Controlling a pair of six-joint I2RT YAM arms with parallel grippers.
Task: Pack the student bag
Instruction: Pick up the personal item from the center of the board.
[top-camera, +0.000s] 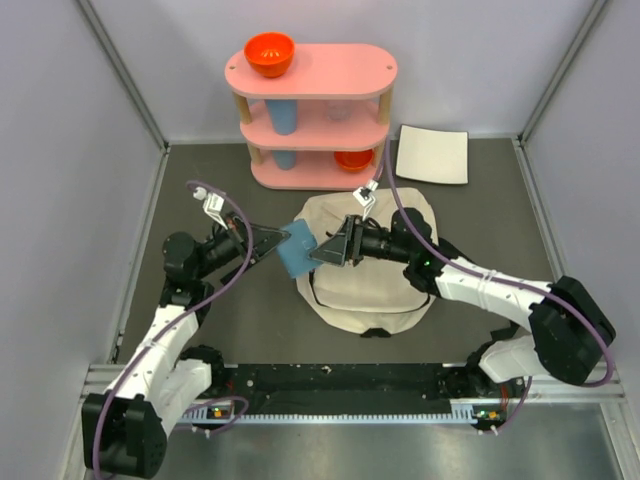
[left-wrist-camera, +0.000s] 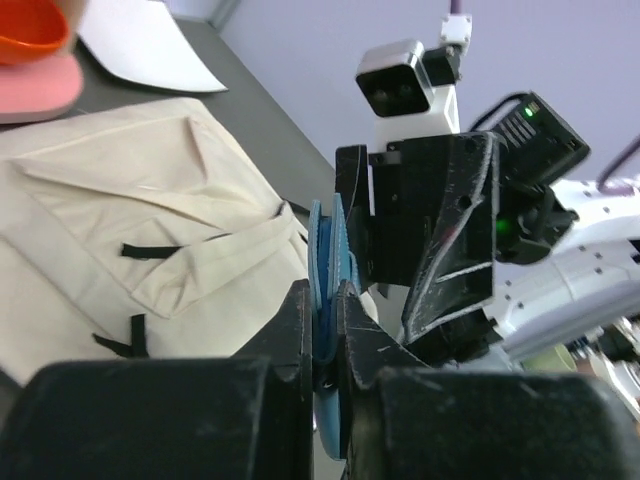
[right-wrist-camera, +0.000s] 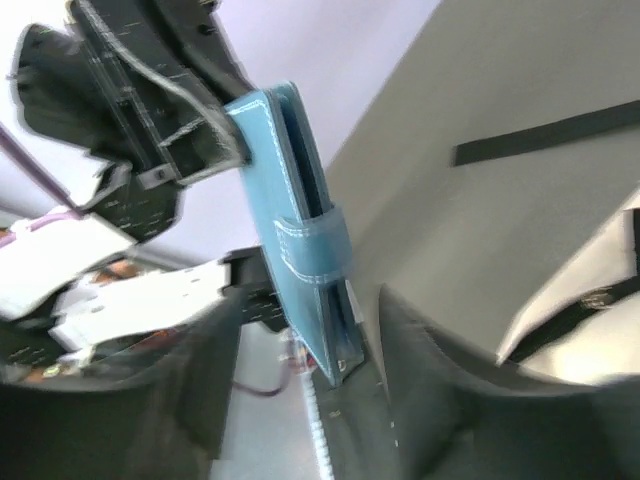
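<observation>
The student bag (top-camera: 370, 290), a cream fabric backpack with black straps, lies flat at mid-table. Just left of it, above the table, a blue leather wallet (top-camera: 296, 252) hangs between both grippers. My left gripper (top-camera: 283, 240) is shut on the wallet's left edge; in the left wrist view the wallet (left-wrist-camera: 328, 250) is pinched between the black fingers of my left gripper (left-wrist-camera: 325, 310), with the bag (left-wrist-camera: 120, 220) behind. My right gripper (top-camera: 322, 250) stands open around the wallet's other end. In the right wrist view the wallet (right-wrist-camera: 295, 230) has gaps to both fingers of my right gripper (right-wrist-camera: 310, 310), over the bag (right-wrist-camera: 480, 150).
A pink three-tier shelf (top-camera: 310, 70) stands at the back, with an orange bowl (top-camera: 269, 53) on top, a blue cup (top-camera: 283, 118) on the middle tier and another orange bowl (top-camera: 352, 160) at the bottom. A flat white sheet (top-camera: 432, 154) lies to its right.
</observation>
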